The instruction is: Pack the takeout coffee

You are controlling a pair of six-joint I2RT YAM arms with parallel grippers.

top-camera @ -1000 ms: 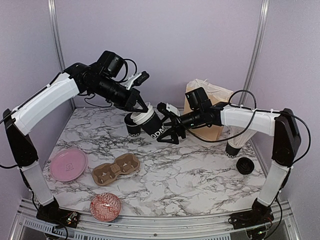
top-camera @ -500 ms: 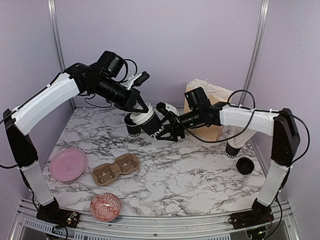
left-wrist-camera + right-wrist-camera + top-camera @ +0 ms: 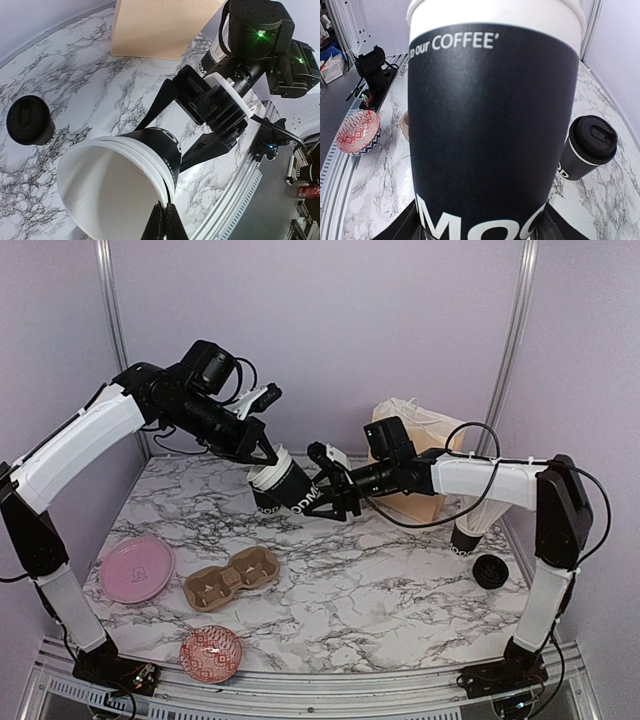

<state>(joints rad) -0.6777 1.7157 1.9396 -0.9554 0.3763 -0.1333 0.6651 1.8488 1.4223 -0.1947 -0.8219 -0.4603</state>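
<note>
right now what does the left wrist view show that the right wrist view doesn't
Only the left wrist: the white inside of the takeout cup, the left gripper pinching its rim, the paper bag. Only the right wrist: the cup's white lettering, the red patterned bowl. Both: that cup in the right gripper, and the lidded cup.

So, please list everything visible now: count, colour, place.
held cup: one, black, white rim, midair between arms
lidded cup: one, black, on table beside held cup
cup with straws: one, black, right side
lid: one, black, right
bag: one, tan, back right
cup carrier: one, brown, front left
plate: one, pink, left
bowl: one, red patterned, front left
table: one, white-grey marble
left arm: white-black, jaws shut on held cup's rim
right arm: white-black, jaws shut around held cup's base
</note>
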